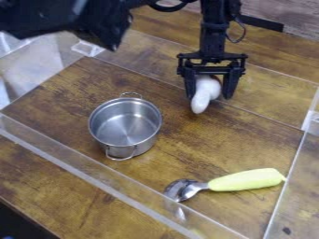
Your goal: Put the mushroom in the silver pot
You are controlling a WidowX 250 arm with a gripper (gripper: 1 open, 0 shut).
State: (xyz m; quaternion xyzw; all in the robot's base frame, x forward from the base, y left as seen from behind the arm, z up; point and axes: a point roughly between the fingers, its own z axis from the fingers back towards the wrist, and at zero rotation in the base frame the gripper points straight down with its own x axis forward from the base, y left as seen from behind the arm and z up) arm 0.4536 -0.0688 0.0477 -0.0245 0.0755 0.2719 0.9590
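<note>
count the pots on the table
1. The silver pot stands left of the mushroom and the spoon in the picture; none shows elsewhere, though the dark blurred shape at the upper left could hide something.

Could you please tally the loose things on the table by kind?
Pots: 1, the steel one
Mushrooms: 1, between the fingers
Spoons: 1, with a yellow-green handle
Total: 3

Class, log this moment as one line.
Gripper: closed on mushroom | mushroom: on table, outside pot | pot: upright | spoon: near pot
</note>
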